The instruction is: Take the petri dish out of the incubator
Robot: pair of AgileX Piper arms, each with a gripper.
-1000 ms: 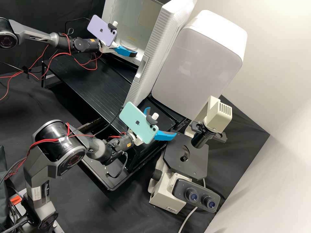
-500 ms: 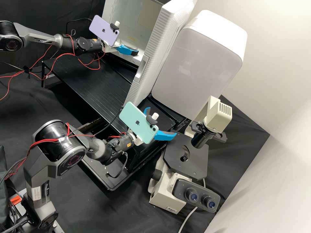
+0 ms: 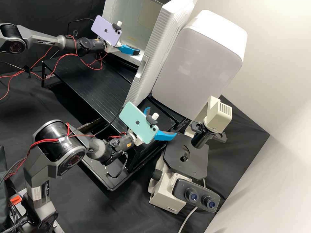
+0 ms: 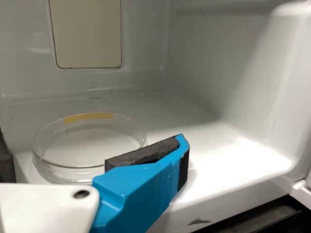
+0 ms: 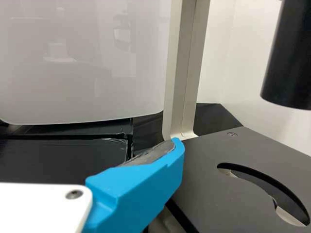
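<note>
A clear, shallow petri dish (image 4: 87, 145) with a pale yellow label on its far rim lies on the floor of the white incubator (image 3: 129, 19), close to the front lip. My left gripper (image 3: 126, 48) is open just inside the incubator's opening. One of its blue fingers (image 4: 146, 184) sits at the dish's near right rim, its black pad facing the dish. My right gripper (image 3: 162, 122) hangs open and holds nothing, low beside the microscope stage (image 5: 228, 170). One of its fingers (image 5: 141, 179) is level with the stage's edge.
The ribbed white door (image 3: 162, 55) stands open to the right of the chamber, with a large white housing (image 3: 201, 58) beyond it. A black slatted shelf (image 3: 94, 84) runs under the left arm. A microscope (image 3: 181, 187) stands at the front right. Red cables trail from both arms.
My left arm has pushed forward and slightly up, carrying its gripper further into the incubator's opening toward the dish. The right arm has stayed still.
</note>
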